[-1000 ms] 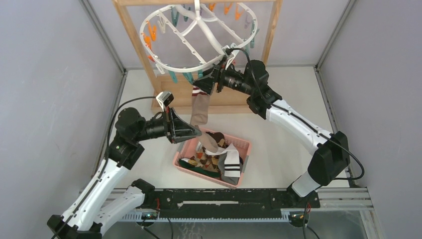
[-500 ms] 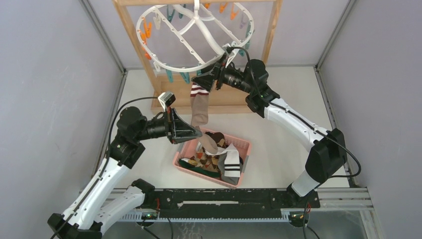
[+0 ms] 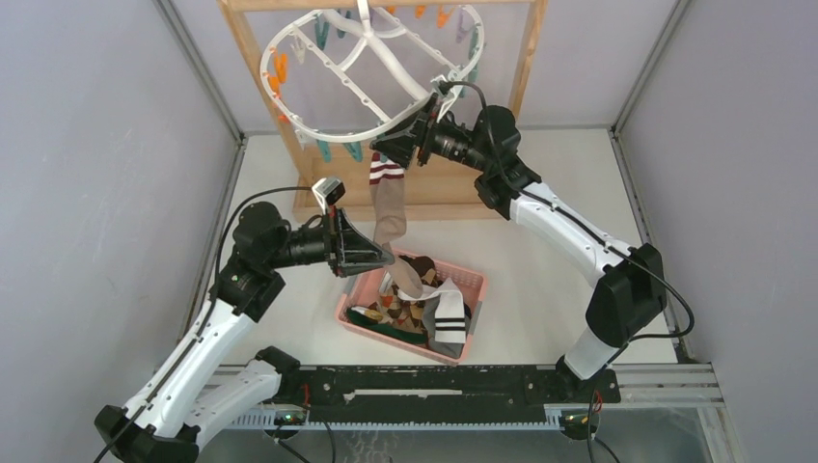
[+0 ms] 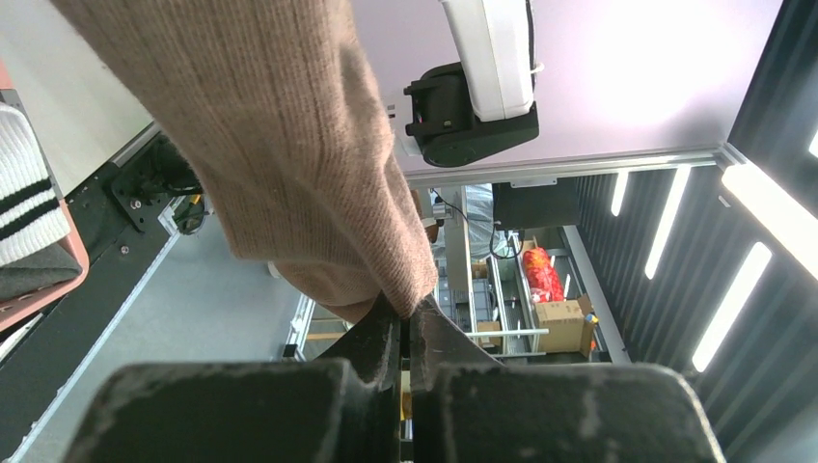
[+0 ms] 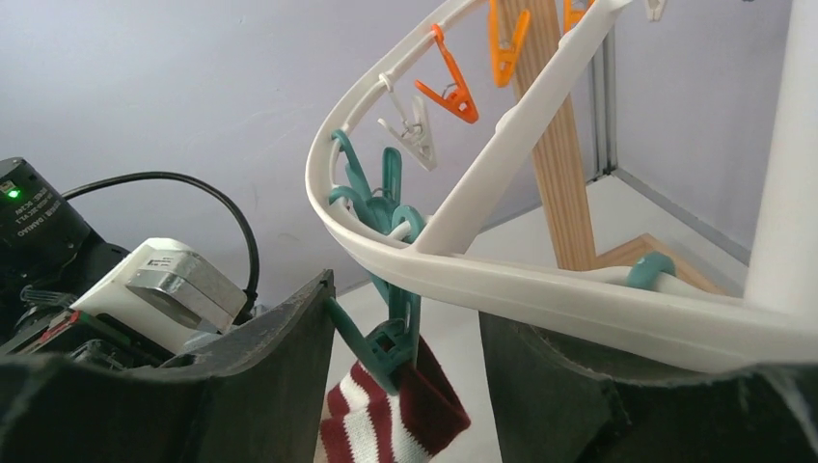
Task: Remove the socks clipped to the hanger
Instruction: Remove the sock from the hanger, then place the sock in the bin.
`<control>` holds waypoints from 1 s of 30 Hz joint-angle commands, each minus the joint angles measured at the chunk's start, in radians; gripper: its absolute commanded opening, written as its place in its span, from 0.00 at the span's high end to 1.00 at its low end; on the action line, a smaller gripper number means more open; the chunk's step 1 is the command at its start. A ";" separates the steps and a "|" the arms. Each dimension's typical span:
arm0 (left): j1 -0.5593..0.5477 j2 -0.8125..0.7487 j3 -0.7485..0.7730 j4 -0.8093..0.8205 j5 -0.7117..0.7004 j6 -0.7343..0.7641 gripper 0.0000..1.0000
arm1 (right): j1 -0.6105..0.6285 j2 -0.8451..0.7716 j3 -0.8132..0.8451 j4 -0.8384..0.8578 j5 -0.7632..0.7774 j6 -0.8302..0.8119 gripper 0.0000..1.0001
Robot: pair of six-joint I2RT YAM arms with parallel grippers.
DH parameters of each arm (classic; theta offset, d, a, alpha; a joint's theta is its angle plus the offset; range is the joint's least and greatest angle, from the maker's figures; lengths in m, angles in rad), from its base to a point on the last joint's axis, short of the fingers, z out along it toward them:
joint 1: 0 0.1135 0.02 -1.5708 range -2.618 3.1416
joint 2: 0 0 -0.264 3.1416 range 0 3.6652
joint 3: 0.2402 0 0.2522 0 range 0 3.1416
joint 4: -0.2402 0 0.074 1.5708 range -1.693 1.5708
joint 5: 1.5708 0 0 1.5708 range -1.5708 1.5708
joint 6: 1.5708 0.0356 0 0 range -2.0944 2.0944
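Note:
A beige sock (image 3: 389,217) with a maroon-and-white striped cuff (image 5: 395,424) hangs from a teal clip (image 5: 386,338) on the near rim of the white hanger (image 3: 367,72). My right gripper (image 3: 397,151) is open with its jaws either side of that clip, just under the hanger's rim (image 5: 540,289). The left finger (image 5: 260,376) touches the clip's handle, and the other finger stands apart from it. My left gripper (image 4: 405,309) is shut on the sock's toe end (image 4: 280,145), above the basket's far left corner. More socks (image 3: 420,304) lie in the basket.
The pink basket (image 3: 470,282) sits on the table between the arms. The wooden frame (image 3: 265,87) carries the hanger, with its base bar behind the hanging sock. Bare orange, white and teal clips (image 5: 449,82) dangle along the rim.
The hanger has swung slightly to the left, and my right gripper has risen slightly with the teal clip, its jaws narrowing a little. My left gripper still holds the sock's toe.

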 commanded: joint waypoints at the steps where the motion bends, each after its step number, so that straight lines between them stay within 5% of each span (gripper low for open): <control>1: 0.007 0.004 0.075 0.026 0.022 0.027 1.00 | -0.010 0.010 0.063 0.060 -0.030 0.017 0.41; 8: 0.007 0.011 0.077 0.026 0.016 0.028 1.00 | -0.017 0.021 0.068 0.055 -0.068 0.036 0.58; 12: 0.006 0.014 0.075 0.026 0.011 0.028 1.00 | -0.028 0.040 0.092 0.048 -0.109 0.075 0.81; 19: 0.006 0.019 0.073 0.026 0.006 0.030 1.00 | -0.029 0.056 0.118 0.048 -0.131 0.089 0.97; 24: 0.007 0.023 0.073 0.027 -0.001 0.033 1.00 | -0.031 0.047 0.119 0.025 -0.130 0.084 0.88; 27: 0.007 0.027 0.073 0.027 -0.004 0.041 1.00 | -0.034 0.032 0.110 0.003 -0.127 0.074 0.53; 30: 0.007 0.032 0.073 0.030 -0.009 0.048 1.00 | -0.038 0.008 0.100 -0.021 -0.124 0.064 0.44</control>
